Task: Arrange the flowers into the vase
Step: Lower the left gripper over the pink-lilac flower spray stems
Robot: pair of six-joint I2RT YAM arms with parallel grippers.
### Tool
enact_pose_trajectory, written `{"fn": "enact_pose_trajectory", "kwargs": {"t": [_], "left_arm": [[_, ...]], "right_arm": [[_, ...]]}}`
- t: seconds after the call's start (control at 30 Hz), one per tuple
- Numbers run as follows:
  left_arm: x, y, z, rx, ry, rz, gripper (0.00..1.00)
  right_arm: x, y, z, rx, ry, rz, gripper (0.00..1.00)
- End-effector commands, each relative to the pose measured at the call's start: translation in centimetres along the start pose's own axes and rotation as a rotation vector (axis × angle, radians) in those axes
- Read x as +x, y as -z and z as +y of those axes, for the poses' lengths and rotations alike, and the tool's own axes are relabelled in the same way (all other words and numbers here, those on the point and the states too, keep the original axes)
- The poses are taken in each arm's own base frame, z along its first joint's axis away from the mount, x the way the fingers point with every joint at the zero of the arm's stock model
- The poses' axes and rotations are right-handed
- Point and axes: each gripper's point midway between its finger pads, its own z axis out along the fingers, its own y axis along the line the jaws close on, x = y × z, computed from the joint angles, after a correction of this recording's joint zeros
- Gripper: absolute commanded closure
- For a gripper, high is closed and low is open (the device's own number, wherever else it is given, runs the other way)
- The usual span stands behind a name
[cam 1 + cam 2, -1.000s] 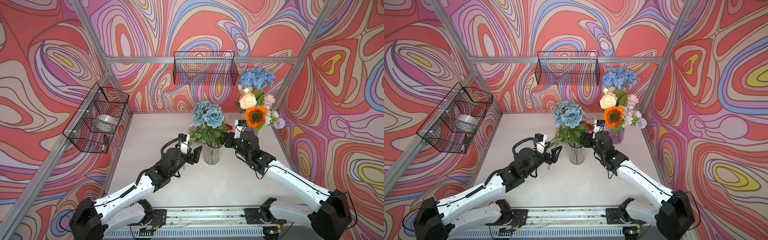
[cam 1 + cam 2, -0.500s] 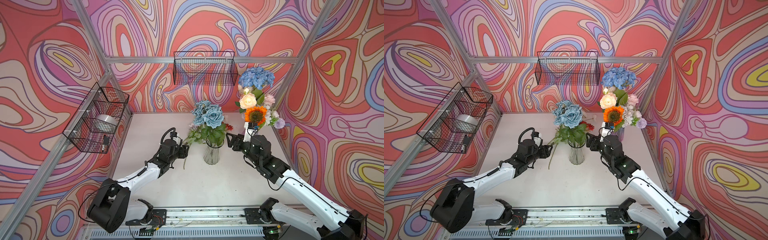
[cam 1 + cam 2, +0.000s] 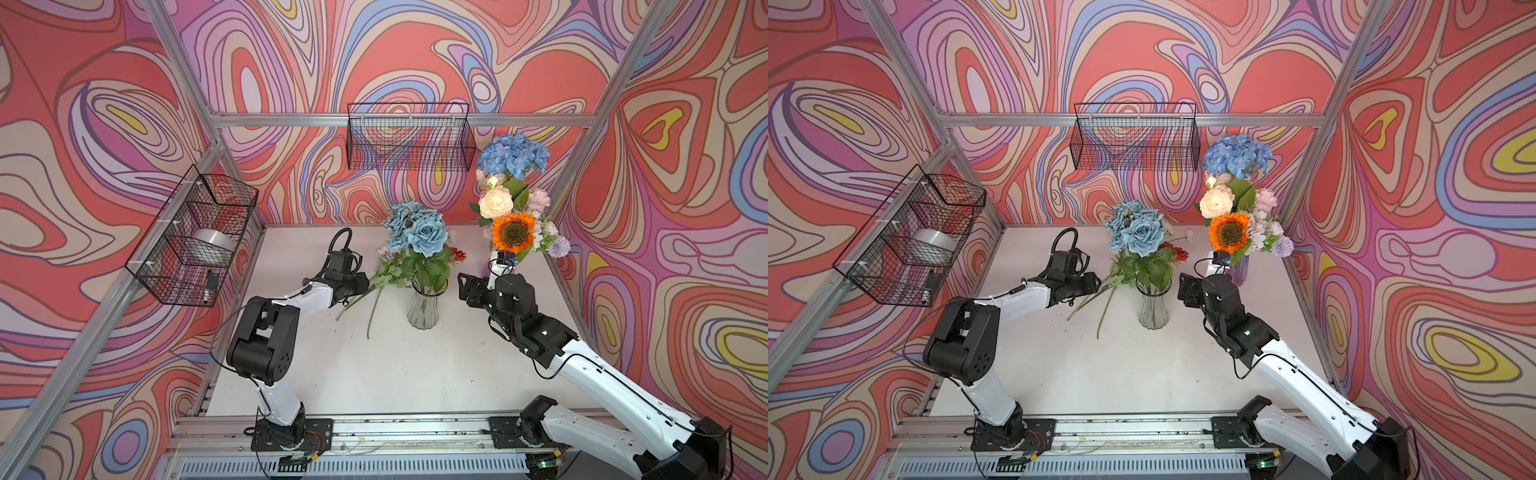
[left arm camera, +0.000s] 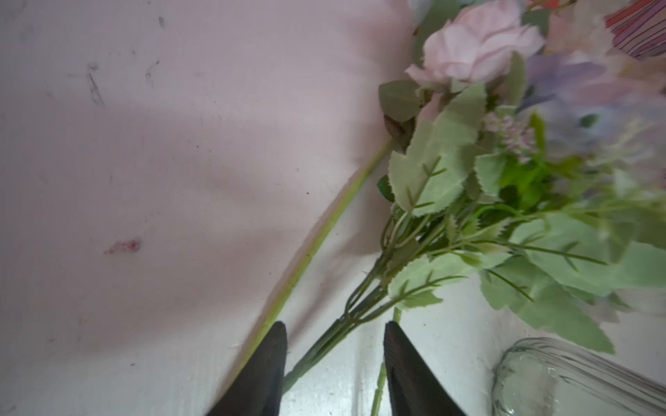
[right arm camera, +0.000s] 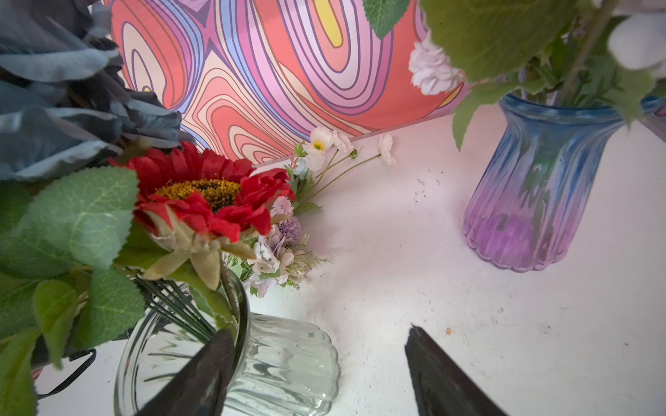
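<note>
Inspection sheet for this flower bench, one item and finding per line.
Surface: white tabletop, scuffed, small red smear.
Job's things: clear ribbed glass vase holds blue roses; pink-and-lilac bunch lies beside it; white poppies lie by the back wall; blue-purple glass vase already full.
Clutter: nothing seen.
Tools: left tool open astride the bunch's stem; right tool open, empty.
Cables: black loop at left wrist.
Surroundings: swirl-patterned walls; two black wire baskets.

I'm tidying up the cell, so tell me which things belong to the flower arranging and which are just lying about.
Job: clear vase with blue roses, loose bunch at the left gripper, white poppies, filled tinted vase.
Lying about: side wire basket with silver roll, back wire basket.
</note>
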Motion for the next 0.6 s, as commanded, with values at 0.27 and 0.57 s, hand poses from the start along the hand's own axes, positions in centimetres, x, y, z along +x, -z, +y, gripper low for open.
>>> {"fn": "enact_pose_trajectory", "kwargs": {"t": [0.27, 0.57], "left_arm": [[5.2, -0.9, 1.0, -0.01, 0.087, 0.203, 0.42], [9.4, 0.6, -2.2, 0.08, 0.097, 0.266, 0.59]], "right_arm": [[-0.2, -0.1, -0.8, 0.043, 0.015, -0.014, 0.23], [-0.4, -0.5, -0.8, 0.05, 0.02, -0.021, 0.23]]}}
